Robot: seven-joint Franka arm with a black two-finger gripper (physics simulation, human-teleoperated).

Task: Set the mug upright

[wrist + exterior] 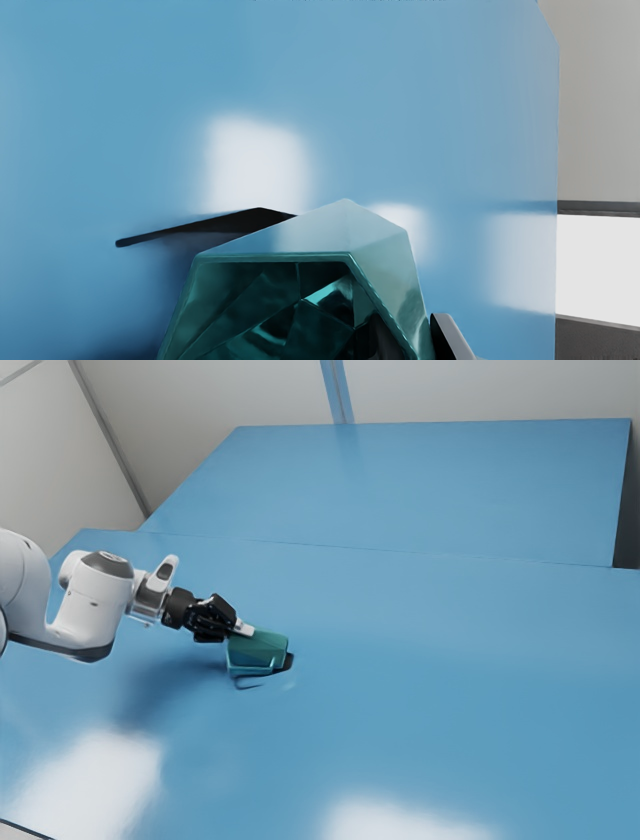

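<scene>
Mug [375, 232] on its side here, down on the blue surface [430, 630] or only just above it, mouth turned toward the pincer [240, 628] and base pointing away, toward the exterior view's right. It's a teal, flat-sided piece, and that open mouth looks like the reason for this low approach: the arm [95, 605] comes in from the exterior view's left, and the rim is the part it can reach most easily. A dark strip [235, 224] runs out beside the far end, handle or shadow, can't tell which. Now the pincer: it's right up at the mouth end, against the outer wall by the rim. How wide it stands, and whether it has a true grip on that wall, I cannot tell from here; a dark shape inside the mouth could be part of it or just a reflection. The job is plainly undone, mug tipped over. What this calls for next is a sure hold on the rim, then a slow turn to bring the base underneath. The danger? Slanted sides could slip or roll away if the hold is shallow.
</scene>
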